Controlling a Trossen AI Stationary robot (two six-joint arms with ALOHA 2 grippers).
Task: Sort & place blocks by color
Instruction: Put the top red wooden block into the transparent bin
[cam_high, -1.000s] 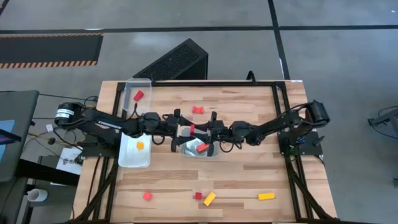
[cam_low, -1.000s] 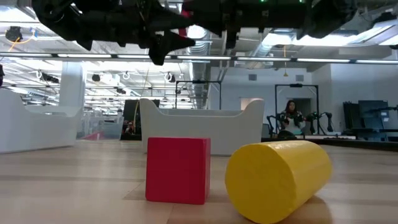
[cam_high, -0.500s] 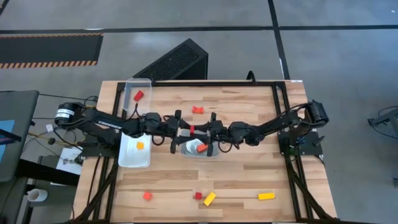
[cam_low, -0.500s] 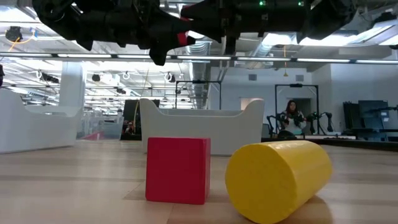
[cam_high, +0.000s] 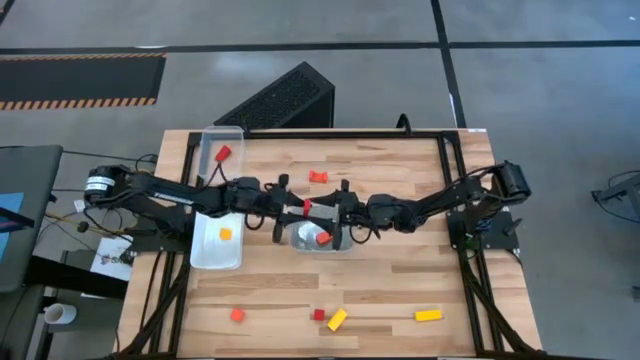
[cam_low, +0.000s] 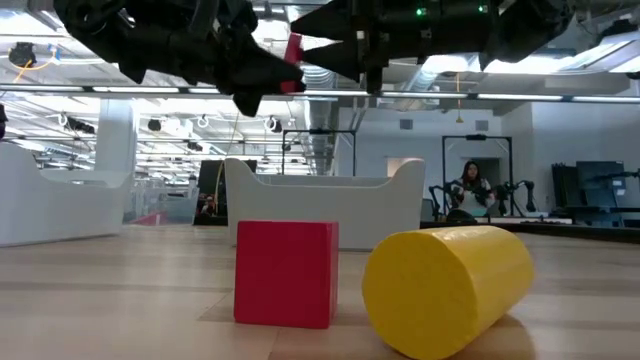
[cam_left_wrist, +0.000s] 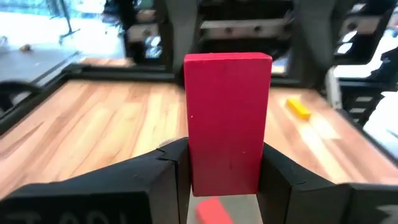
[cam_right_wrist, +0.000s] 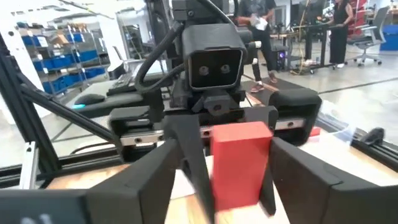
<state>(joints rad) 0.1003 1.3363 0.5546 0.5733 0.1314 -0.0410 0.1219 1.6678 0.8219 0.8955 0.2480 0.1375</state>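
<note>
Above the wooden table (cam_high: 400, 290) we see the red bar block (cam_left_wrist: 227, 121) upright, clamped in the left gripper (cam_high: 298, 208) jaws; the right gripper (cam_high: 335, 212) jaws face it, spread wide around it.

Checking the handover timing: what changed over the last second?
The red block passed between arms above the middle tray: the left gripper closed onto it and now clamps it, while the right gripper opened and let go, its fingers standing clear on either side. Both arms stayed mid-table with only slight shifts. The blocks in the trays and on the table have not moved.
</note>
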